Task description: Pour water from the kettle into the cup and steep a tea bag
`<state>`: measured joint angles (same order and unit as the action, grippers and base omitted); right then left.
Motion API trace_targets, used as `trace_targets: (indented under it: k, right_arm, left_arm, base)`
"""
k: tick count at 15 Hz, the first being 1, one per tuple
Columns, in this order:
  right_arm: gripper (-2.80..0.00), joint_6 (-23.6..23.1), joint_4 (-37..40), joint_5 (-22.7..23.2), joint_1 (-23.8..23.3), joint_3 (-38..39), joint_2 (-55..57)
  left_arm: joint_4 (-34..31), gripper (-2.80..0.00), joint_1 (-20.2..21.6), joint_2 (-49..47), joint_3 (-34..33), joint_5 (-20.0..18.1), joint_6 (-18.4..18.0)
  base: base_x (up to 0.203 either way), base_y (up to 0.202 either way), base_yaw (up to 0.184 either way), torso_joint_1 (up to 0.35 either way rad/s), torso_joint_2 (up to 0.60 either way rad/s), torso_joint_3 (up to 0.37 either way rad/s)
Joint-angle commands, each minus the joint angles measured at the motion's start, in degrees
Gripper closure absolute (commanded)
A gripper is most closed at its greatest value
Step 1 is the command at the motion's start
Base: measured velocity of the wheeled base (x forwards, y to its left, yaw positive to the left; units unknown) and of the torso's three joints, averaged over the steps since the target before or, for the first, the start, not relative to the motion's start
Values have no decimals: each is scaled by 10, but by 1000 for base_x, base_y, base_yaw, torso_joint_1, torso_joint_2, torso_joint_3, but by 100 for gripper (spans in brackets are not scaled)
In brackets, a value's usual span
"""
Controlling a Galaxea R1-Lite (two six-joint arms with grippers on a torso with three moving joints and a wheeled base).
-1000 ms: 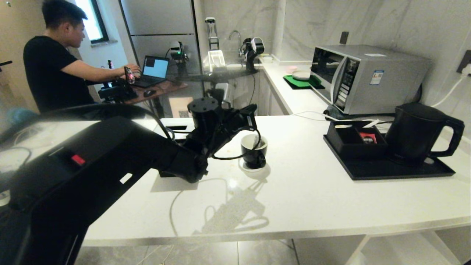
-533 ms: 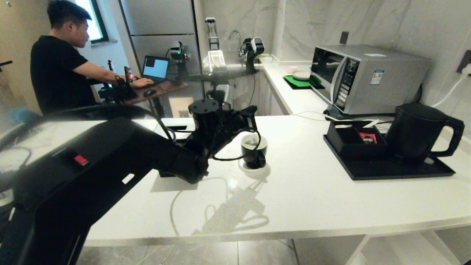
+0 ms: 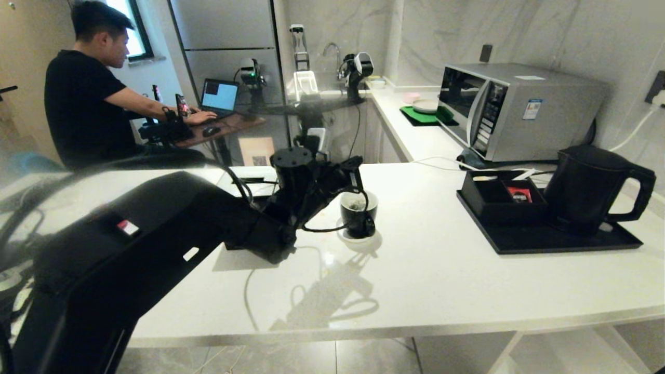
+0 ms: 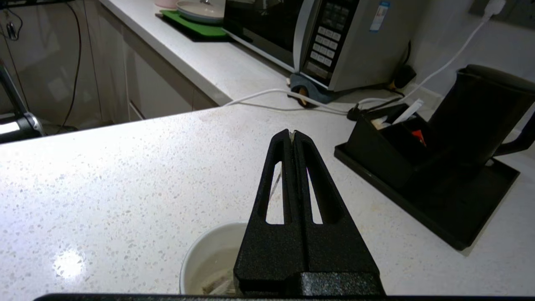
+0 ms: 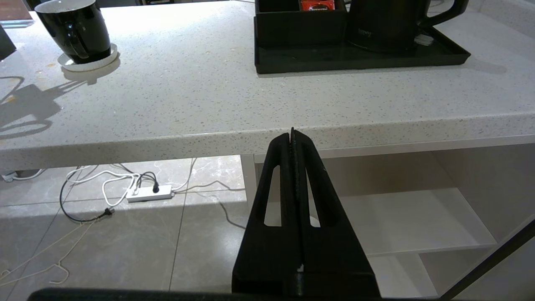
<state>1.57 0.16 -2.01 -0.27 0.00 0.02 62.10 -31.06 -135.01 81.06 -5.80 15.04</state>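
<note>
While my left gripper (image 4: 294, 133) hangs over the cup (image 3: 358, 214), its fingers (image 4: 279, 167) are pressed tight together, and a pale sliver shows at their tips; I take it for the string or tag but cannot tell for sure. The cup stands on a small white coaster (image 3: 347, 236) on the white surface (image 3: 441, 280), and in the left wrist view I see its white inside with liquid and the tea bag (image 4: 217, 285) lying in it. Well to the right of the cup, the kettle (image 3: 589, 187) stands upright on a black tray (image 3: 545, 240), handle turned away from the cup, lid on. Between cup and kettle, on the same tray, sits a black box (image 3: 499, 200) with a red packet (image 3: 519, 194) in it. Beyond the tray is a microwave (image 3: 514, 109). My right gripper (image 5: 292, 136) is parked below the surface's near edge, out in front of the tray, fingers clenched on nothing. Far behind the cup, a person (image 3: 93, 88) sits at a laptop (image 3: 218, 98).
</note>
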Motion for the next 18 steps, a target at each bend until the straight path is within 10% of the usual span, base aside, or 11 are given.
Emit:
trace_targets:
  k: [1,18]
  right_arm:
    - [0,0,0,0,0,0,1]
    - [0,0,0,0,1,0,1]
  left_arm:
    - [5,0,0,-14,0,2,0]
    - [43,0,0,-32,-26,2,-10]
  base:
    - [0,0,0,0,0,0]
    - [0,0,0,0,0,0]
